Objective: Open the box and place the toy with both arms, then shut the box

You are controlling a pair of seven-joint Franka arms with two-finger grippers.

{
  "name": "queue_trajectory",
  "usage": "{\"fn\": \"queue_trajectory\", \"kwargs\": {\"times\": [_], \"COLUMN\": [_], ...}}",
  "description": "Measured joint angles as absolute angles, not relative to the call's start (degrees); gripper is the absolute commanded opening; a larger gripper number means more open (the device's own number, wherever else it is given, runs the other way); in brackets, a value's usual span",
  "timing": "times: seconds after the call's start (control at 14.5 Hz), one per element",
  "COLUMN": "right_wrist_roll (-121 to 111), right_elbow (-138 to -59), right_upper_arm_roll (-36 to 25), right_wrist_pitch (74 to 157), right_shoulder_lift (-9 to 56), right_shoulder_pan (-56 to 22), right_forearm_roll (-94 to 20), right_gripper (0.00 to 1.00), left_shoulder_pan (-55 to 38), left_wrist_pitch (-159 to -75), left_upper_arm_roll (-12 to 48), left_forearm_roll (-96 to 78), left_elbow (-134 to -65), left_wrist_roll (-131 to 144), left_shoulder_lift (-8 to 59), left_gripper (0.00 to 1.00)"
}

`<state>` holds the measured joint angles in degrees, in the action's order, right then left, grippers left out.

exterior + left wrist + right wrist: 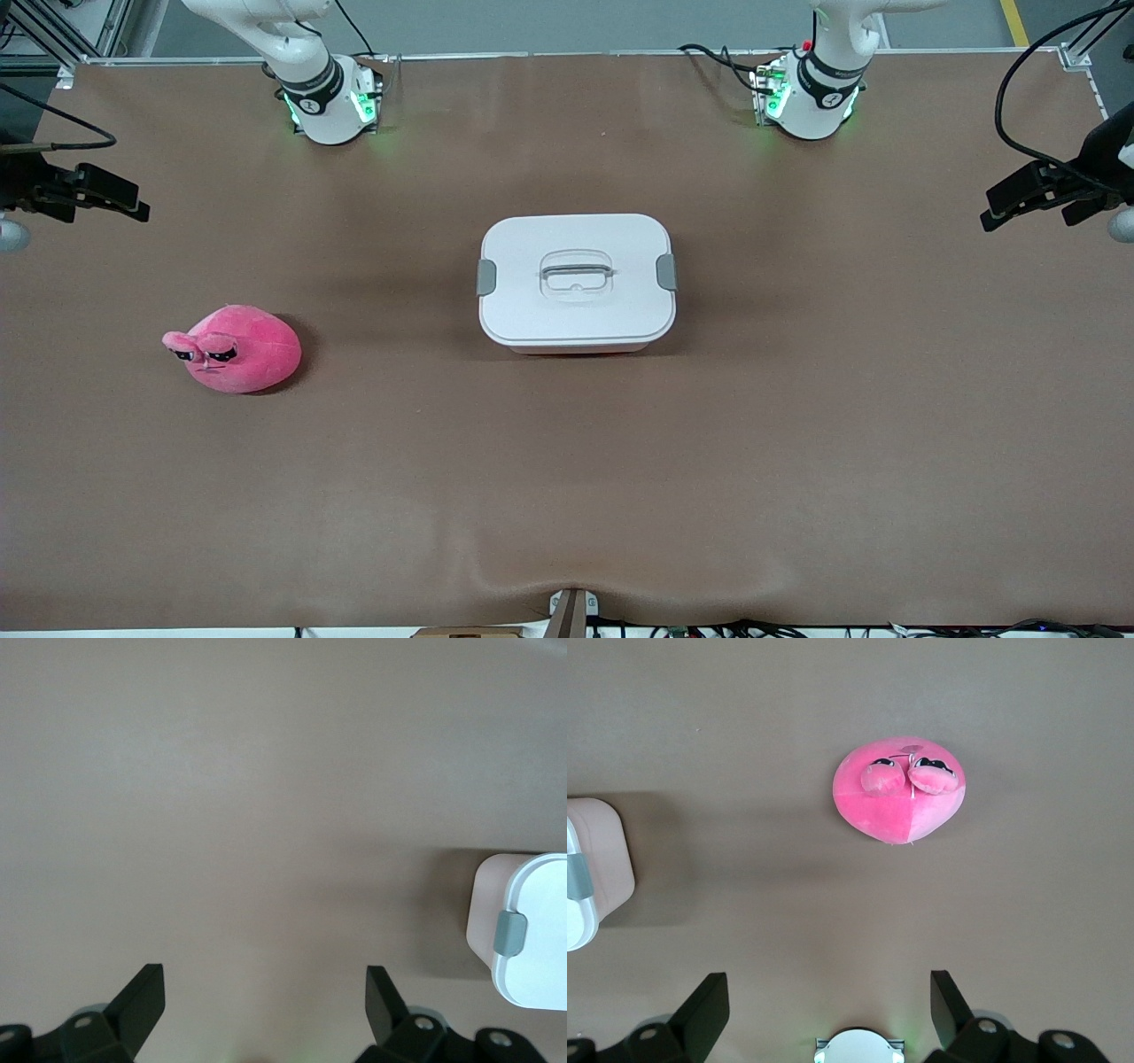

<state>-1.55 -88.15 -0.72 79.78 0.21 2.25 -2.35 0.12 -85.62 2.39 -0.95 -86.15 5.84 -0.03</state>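
Table: brown mat.
Box: mid-table, lid on, contents hidden.
Toy: on mat, toward right arm's end.
Left gripper: fingers spread, empty.
Right gripper: fingers spread, empty.

Brightness: even, moderately bright overhead light on the brown cloth-covered table.
Shadows: soft and short, one beside the rounded white plastic box with grey clips, one hugging the pink plush toy with droopy eyes.
Glow: green light spills from both arm bases onto the cloth.
Glare: mild washout on the white lid in the left wrist view.
Focus: wrist views slightly soft; front view crisp.
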Motion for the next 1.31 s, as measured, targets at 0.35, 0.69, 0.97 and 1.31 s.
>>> {"fn": "queue_trajectory", "kwargs": {"times": [0.35,0.69,0.97,1.31], "right_wrist_roll": [-1.55,-1.55,-1.55,-1.55], "right_elbow": [-88.14,-88.15,-88.15,-88.35], "right_upper_arm_roll": [-0.72,-0.71,-0.72,-0.71], "right_wrist_pitch": [79.78,79.85,79.91,80.46], "right_shoulder_lift": [0.21,0.21,0.22,0.39], "right_shoulder_pan": [2.25,2.25,2.25,2.25], "right_forearm_roll": [-2.35,-2.35,-2.36,-2.35], "right_gripper": [1.0,1.0,1.0,1.0], "left_shoulder_pan": [0.2,0.23,0.34,-0.16], "left_wrist_pitch": [-85.62,-85.66,-85.75,-85.92], "left_upper_arm_roll": [2.16,2.08,0.53,0.53], "left_forearm_roll": [-0.95,-0.96,-0.99,-1.99], "left_elbow": [-86.15,-86.11,-85.69,-85.57], "left_wrist_roll": [5.84,5.84,6.07,9.45], "left_shoulder_lift": [0.0,0.62,1.52,2.63], "left_gripper": [1.0,1.0,1.0,1.0]}}
